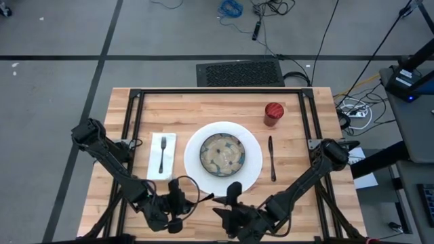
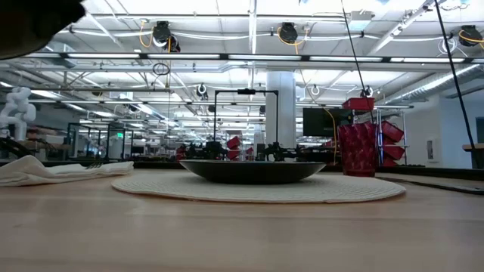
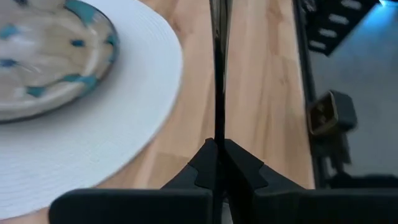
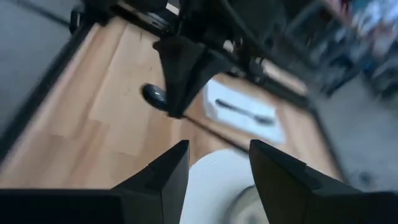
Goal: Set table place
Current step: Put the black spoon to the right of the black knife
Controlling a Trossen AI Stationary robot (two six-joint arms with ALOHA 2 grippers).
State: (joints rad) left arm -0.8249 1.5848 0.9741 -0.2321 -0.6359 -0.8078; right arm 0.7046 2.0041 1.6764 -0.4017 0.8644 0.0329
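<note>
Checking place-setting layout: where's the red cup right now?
In the high view the red cup stands on the table toward its far right, beyond the tip of the knife and off the upper right of the white plate.

Large light butcher-block wooden table point(image 1: 203, 108): big round white plate point(image 1: 252, 159) at centre, smaller patterned beige-blue bowl point(image 1: 222, 153) on it. White cloth napkin point(image 1: 169, 146) left of plate, dark metal fork point(image 1: 162, 154) lying on napkin. Dark metal knife point(image 1: 272, 159) right of plate. Small red cup point(image 1: 273, 114) behind knife, toward far edge.
</note>
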